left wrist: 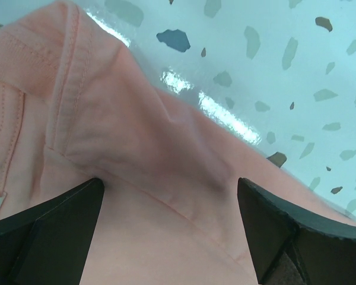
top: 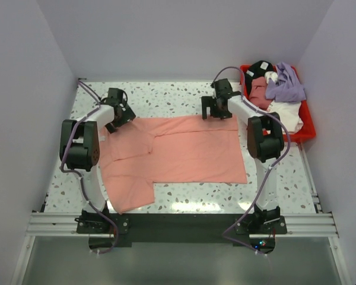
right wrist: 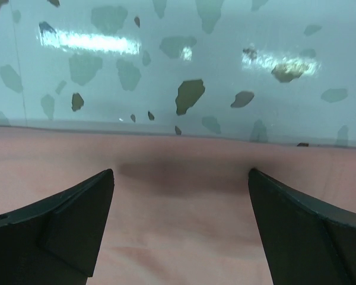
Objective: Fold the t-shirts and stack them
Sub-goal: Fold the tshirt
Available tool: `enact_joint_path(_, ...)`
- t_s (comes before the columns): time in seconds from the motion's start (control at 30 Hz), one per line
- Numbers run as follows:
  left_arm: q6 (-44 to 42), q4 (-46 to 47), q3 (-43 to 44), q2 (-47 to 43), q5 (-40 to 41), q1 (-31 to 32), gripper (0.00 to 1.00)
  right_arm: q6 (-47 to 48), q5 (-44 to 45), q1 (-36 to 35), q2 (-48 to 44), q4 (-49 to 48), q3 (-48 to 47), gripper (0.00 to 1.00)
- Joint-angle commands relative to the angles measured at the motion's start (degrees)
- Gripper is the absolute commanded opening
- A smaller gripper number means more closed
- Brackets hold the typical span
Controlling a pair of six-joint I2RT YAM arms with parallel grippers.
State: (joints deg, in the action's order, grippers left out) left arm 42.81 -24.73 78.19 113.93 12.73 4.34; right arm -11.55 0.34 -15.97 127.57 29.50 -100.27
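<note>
A salmon-pink t-shirt [top: 178,151] lies spread flat on the speckled table, one sleeve reaching toward the near left. My left gripper [top: 120,116] is open at the shirt's far left corner; in the left wrist view its fingers [left wrist: 47,231] straddle a seam of the shirt [left wrist: 154,178]. My right gripper [top: 216,111] is open at the shirt's far edge, right of the middle; in the right wrist view its fingers [right wrist: 65,225] sit on the pink cloth [right wrist: 178,225] just inside its edge. Neither gripper holds the cloth.
A red bin [top: 305,127] at the far right holds several more garments: purple [top: 285,86], white [top: 288,113], dark red [top: 260,92] and black [top: 260,67]. White walls close in the table on the left, back and right.
</note>
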Motion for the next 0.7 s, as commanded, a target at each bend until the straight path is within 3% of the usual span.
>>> enact_joint_path(0.0, -1.32, 0.3, 3.19, 3.75, -0.25, -1.17, 1.0, -0.93, -1.65, 2.07, 3.02, 1.44, -4.31, 0.99)
enact_joint_path(0.33, -2.38, -0.67, 12.59, 12.27, -1.22, -2.76, 1.0, -1.9, -3.76, 4.45, 11.21, 3.82, -13.02, 0.99)
enact_joint_path(0.67, -4.92, -4.62, 30.94, 23.35, -2.27, -4.07, 1.0, -2.34, -5.0, 5.33, 17.18, 4.17, -22.85, 0.99)
